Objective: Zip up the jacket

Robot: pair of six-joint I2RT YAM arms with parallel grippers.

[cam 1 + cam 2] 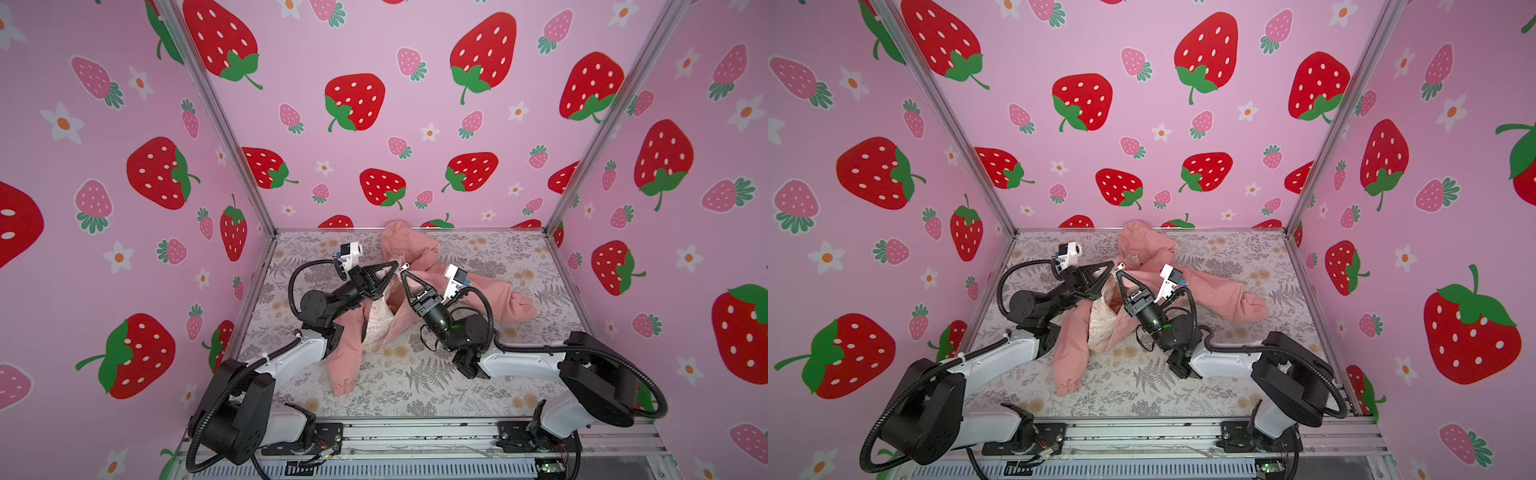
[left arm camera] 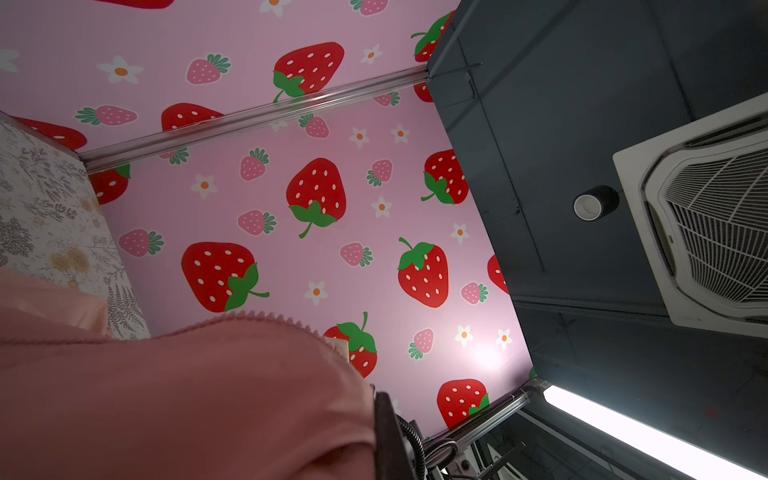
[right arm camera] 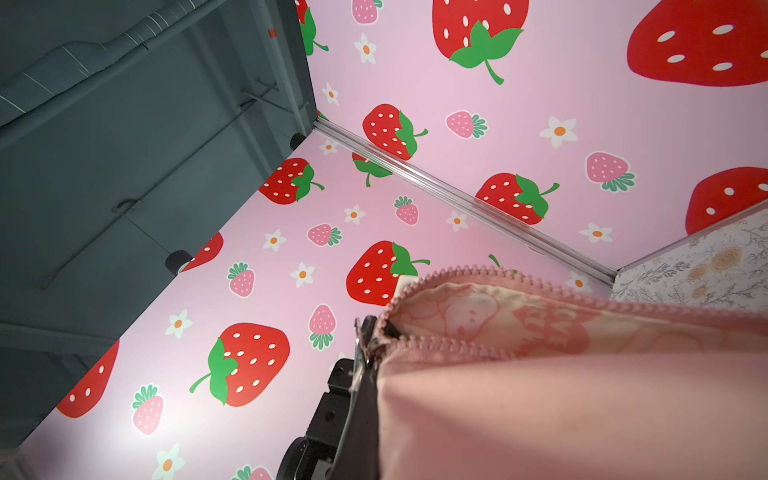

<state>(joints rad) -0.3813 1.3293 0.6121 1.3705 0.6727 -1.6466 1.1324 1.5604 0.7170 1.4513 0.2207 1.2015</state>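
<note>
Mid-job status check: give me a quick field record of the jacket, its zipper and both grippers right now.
jacket: salmon-pink, hooded, sprawled on floral tabletop, sleeves spread
front: open, cream lining showing
zipper slider: at right gripper's tip, zipper parted beyond it
left gripper: shut on jacket's front edge
right gripper: shut on jacket at the slider
task: not yet zipped

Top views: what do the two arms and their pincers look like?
The left arm and right arm have white shells, black joints and looping black corrugated cables. The left pincer and right pincer are black, triangular, open-framed. Each wrist carries a white camera mount.
</note>
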